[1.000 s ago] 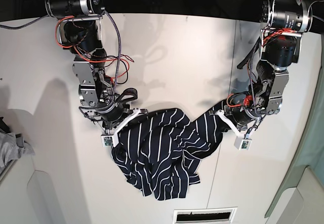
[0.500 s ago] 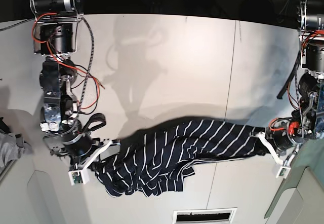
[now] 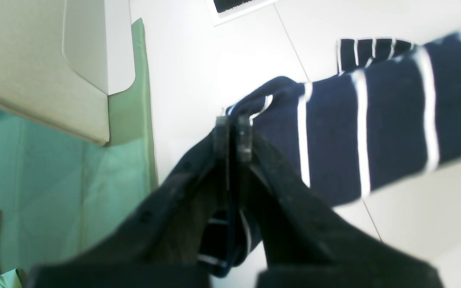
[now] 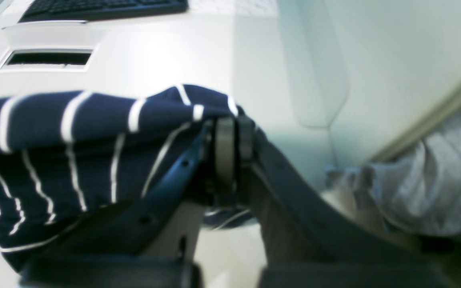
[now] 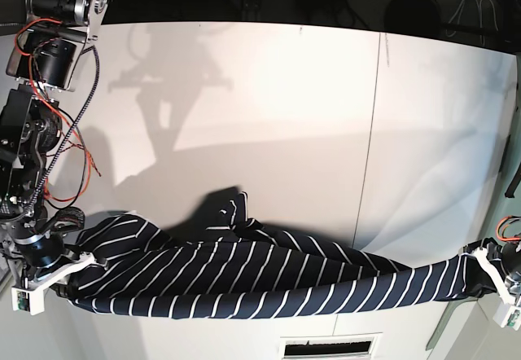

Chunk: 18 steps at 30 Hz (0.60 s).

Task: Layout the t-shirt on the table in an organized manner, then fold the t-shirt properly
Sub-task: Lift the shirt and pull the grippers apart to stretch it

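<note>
Both arms have swung far apart since the earlier base view, drawing the t-shirt (image 5: pixel 260 283) from a bunched heap into a long band across the bottom of the table (image 5: pixel 269 107). At lower left, the right gripper (image 5: pixel 72 264) is pressed together, pinching one end of the fabric. At lower right, the left gripper (image 5: pixel 479 261) is likewise clamped on the other end.

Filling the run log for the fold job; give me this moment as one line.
stage: spreading | t-shirt: stretched between arms over table | left gripper: shut on t-shirt | right gripper: shut on t-shirt
</note>
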### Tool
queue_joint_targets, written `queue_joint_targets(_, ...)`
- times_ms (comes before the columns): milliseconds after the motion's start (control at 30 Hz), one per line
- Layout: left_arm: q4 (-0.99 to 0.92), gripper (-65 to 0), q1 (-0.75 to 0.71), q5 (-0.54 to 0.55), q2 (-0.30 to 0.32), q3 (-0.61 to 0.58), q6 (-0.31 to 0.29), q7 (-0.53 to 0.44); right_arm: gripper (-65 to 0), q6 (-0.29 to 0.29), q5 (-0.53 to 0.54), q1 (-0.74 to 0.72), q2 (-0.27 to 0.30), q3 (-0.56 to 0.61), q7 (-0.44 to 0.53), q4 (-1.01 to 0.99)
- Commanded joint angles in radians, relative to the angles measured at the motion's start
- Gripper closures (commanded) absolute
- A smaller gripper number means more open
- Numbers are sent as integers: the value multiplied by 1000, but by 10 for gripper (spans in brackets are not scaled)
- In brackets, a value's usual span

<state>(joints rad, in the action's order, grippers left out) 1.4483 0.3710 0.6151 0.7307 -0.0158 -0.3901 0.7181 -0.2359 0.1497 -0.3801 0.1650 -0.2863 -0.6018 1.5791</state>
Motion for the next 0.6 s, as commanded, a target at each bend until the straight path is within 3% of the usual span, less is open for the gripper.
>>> queue_joint_targets(0,13,0,19,-5,21,13,12,-5,0,4,16,-24,16,0,23,16)
queue_joint_targets(100,3,0,-16,-5,9,13,12,26,0,5,16,-21,17,0,12,-28)
queue_joint_targets(133,2,0,-40,-4,8,13,10,31,-34,5,15,-21,16,0,9,-50)
queue_joint_targets(233,2,-15,-131,0,-1,13,-7,35,-283,20,2,-21,15,0,-8,-127)
queue_joint_targets(300,2,-108,-200,-1,-12,13,-7,34,-370,58,-11,-21,15,-4,-47,-172)
queue_joint_targets(400,2,-199,-289,-1,-41,13,-8,33,-371,84,-1,-3,15,-24,-99,-190)
queue_joint_targets(567,2,-216,-375,22,-74,13,-52,10,-371,94,60,79,15,-113,-76,-138)
